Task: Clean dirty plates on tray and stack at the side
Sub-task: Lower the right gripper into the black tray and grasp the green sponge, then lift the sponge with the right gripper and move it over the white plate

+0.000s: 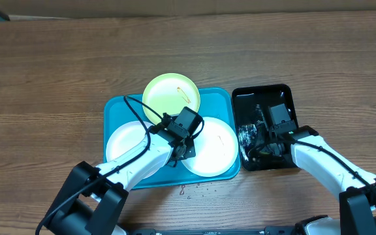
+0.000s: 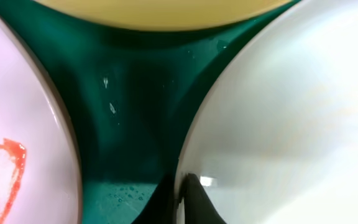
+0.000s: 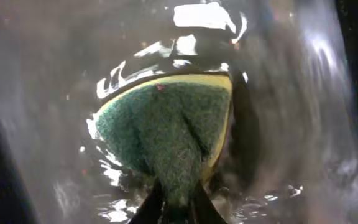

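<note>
Three plates all lie on the turquoise tray [image 1: 219, 96], and none is stacked at the side, so the task looks to be at an early stage.

Nearest the robot, small water drops [image 1: 194, 190] speckle the wooden table [image 1: 44, 78] just in front of the tray.

On the tray's near half are two white plates side by side, close but with a strip of tray between them. The left white plate [image 1: 124, 145] carries an orange-red smear [image 2: 2, 180], so it needs wiping. The right white plate [image 1: 213, 153] looks mostly clean in the wrist view, with a faint mark in the overhead view.

The left gripper [image 2: 180, 200] straddles the near-left rim of the right white plate, one finger above and one below, jaws narrowed and seemingly pinching the rim.

To the right of the tray, just beside it, sits a glossy black tray [image 1: 260, 90] holding shallow water. The right gripper [image 3: 174, 210] reaches into it, jaws closed on a green-and-yellow sponge [image 3: 166, 130] that is in the water.

Farthest away, the yellow-green plate [image 1: 170, 96] rests at the tray's back edge, overhanging it slightly, with thin orange marks. Wiping and stacking appear to remain for all three.
</note>
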Available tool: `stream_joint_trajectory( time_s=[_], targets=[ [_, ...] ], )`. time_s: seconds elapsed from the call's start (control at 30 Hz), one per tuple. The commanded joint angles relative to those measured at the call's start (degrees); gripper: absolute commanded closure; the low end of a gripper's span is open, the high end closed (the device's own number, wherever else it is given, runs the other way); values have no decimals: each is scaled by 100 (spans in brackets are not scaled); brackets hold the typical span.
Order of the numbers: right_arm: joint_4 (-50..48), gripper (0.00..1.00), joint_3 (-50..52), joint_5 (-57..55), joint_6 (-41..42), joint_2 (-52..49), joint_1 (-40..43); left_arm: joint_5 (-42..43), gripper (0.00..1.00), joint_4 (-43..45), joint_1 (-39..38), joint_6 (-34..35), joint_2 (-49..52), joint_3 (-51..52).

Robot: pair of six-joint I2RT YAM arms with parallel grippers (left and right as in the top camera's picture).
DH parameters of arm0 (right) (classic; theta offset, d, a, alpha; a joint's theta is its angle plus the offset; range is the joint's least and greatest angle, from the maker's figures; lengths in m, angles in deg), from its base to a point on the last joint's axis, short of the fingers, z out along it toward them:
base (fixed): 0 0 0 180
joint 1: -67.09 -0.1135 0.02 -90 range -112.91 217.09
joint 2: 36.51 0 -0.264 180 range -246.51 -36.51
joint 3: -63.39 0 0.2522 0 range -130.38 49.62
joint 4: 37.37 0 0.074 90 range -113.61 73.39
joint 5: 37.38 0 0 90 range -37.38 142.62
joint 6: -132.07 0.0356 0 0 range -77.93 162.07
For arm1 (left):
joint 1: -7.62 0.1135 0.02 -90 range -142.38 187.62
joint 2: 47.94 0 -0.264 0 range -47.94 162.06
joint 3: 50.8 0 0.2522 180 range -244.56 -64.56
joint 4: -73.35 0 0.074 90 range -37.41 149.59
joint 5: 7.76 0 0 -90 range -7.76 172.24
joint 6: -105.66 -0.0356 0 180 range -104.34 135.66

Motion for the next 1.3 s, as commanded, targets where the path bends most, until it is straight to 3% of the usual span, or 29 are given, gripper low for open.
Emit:
stream_joint_trajectory(
  time_s=[0.0,0.27,0.73,1.27],
  targets=[
    [531,96,-461,-46,-22,162,133,57,96,11,-15,-11,48,39],
    [2074,96,-1373,-48,-24,813,129,111,96,61,-15,-13,48,39],
    [2291,96,-1421,634,-321,909,339,125,96,59,-15,39,48,39],
    [2245,96,-1419,529,-640,907,356,140,96,76,-15,125,48,39]
  ],
)
